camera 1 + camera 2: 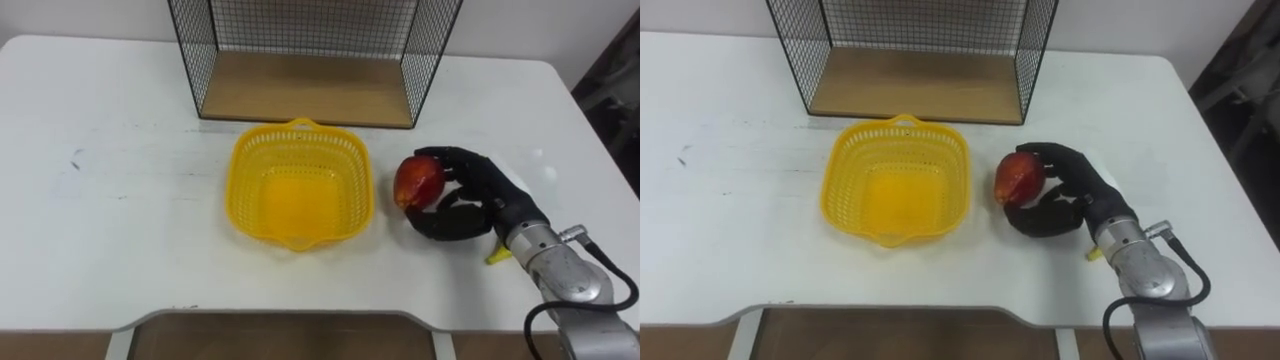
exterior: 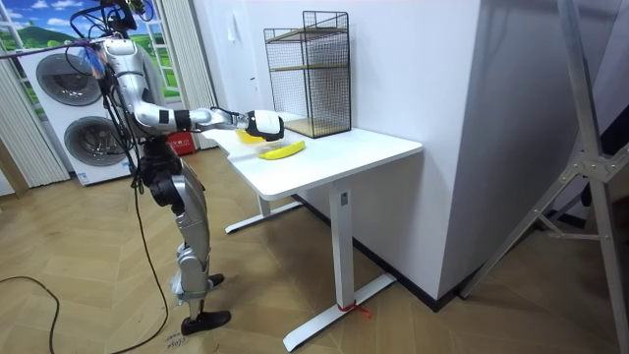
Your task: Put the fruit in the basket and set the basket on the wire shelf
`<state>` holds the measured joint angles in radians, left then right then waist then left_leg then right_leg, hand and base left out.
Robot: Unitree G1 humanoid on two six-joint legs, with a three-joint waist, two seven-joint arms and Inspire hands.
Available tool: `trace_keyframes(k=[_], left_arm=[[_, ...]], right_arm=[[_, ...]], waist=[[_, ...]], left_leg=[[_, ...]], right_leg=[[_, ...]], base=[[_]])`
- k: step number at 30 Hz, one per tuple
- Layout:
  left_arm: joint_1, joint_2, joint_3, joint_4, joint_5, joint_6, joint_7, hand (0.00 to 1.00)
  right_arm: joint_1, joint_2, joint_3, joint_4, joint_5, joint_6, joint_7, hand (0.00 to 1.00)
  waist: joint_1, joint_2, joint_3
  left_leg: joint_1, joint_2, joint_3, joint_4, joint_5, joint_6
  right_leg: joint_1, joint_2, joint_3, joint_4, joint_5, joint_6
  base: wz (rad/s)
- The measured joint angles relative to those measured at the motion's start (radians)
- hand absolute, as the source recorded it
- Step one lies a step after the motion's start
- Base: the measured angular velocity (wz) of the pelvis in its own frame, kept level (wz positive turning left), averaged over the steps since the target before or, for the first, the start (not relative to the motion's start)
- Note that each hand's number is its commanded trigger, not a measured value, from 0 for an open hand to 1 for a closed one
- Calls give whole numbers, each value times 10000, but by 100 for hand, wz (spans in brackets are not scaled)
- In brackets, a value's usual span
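Grasp on red fruit [image 1: 417, 180] by right hand [image 1: 478, 195], just right of yellow basket [image 1: 298, 126].
Fingers curl over the fruit's top with the thumb below; fruit sits near the basket's right rim, not touching it. Basket upright on the white tabletop [image 1: 120, 200], in front of the wire shelf [image 1: 305, 90]. Banana [image 2: 282, 149] lies on the tabletop beneath the wrist. Robot stands at the tabletop's edge, arm reaching across.
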<state>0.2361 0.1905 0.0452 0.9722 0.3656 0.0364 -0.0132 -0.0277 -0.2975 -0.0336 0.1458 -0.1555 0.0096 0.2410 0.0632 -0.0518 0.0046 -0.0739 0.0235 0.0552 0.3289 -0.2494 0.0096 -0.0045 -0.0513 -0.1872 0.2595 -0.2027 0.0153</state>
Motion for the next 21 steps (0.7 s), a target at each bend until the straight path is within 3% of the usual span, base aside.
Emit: trace_keyframes(k=[9, 15, 21], left_arm=[[-87, 2, 38, 192, -15, -138, -45, 0], [-117, 5, 11, 326, -23, -150, -173, 0], [-228, 12, -92, 525, -17, -144, -301, 0]], right_arm=[[-69, -10, 15, -612, 19, -89, 15, 100], [-89, -136, 28, -2004, 187, -216, 24, 100], [-302, -120, 141, -2172, 448, -408, 20, 100]], waist=[[64, 72, 62], [8, 73, 62], [115, -1, 60]], left_leg=[[159, 13, 153, -55, -2, -1], [162, -3, -28, -96, -2, -2], [130, -11, -39, -110, -1, -2]], right_leg=[[30, 19, 180, 0, 1, 1], [86, 25, 75, -38, 1, 1], [62, 31, 86, -24, 0, 1]], base=[[-6], [4], [0]])
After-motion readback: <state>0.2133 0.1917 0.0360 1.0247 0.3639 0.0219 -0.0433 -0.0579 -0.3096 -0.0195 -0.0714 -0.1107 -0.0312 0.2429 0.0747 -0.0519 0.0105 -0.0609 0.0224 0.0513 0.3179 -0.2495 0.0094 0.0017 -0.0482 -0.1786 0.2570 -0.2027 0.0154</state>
